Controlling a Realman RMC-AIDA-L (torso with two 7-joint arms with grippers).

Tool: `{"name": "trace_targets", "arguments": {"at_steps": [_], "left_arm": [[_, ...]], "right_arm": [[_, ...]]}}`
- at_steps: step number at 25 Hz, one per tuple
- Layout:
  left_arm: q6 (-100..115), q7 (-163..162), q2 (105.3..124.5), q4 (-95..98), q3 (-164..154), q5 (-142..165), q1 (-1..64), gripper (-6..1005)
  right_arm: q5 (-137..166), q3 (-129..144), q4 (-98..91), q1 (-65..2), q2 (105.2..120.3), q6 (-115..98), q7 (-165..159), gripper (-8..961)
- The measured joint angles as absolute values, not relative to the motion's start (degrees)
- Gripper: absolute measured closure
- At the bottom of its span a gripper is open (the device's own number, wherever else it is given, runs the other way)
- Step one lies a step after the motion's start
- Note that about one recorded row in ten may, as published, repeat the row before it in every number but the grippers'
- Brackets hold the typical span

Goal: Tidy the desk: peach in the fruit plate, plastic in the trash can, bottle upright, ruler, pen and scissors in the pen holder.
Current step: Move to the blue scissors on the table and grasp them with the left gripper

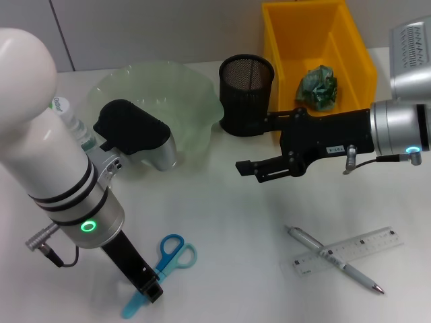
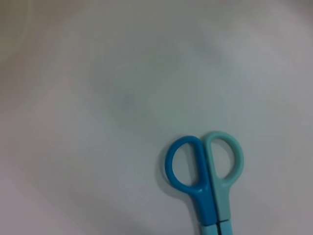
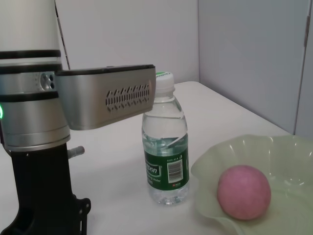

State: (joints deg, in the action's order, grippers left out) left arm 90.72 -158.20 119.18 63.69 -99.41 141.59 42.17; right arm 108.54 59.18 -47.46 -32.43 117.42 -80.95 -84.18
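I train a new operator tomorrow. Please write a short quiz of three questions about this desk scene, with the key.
1. True or false: the peach lies in the fruit plate.
2. Where is the plastic? A) yellow bin B) pen holder C) fruit plate.
3. Fill in: the pen lies across the ____.
Key: 1 true; 2 A; 3 ruler.

The left arm hides most of the bottle and the peach. The left gripper covers the scissors blades.
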Motion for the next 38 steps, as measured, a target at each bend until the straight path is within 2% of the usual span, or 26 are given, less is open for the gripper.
{"name": "trace_targets", "arguments": {"at_steps": [18, 26, 31, 38], "left_arm": [[90.1, -158.2, 119.18, 63.4, -100.0, 141.9, 42.1, 581], [90.0, -158.2, 119.18, 62.8, -100.3, 142.3, 42.4, 656], [90.1, -158.2, 119.19, 62.8, -100.4, 142.3, 42.5, 745], [90.5, -158.1, 119.18, 62.8, -100.4, 142.2, 42.5, 741]], "right_arm": [[108.5, 59.2, -47.5, -32.5, 117.42, -80.9, -84.3, 135], [108.5, 59.1, -47.5, -32.5, 117.5, -80.9, -84.4, 135], [108.5, 59.1, -47.5, -32.5, 117.51, -80.9, -84.5, 135], [108.5, 59.1, -47.5, -32.5, 117.51, -80.9, -84.5, 135]]}}
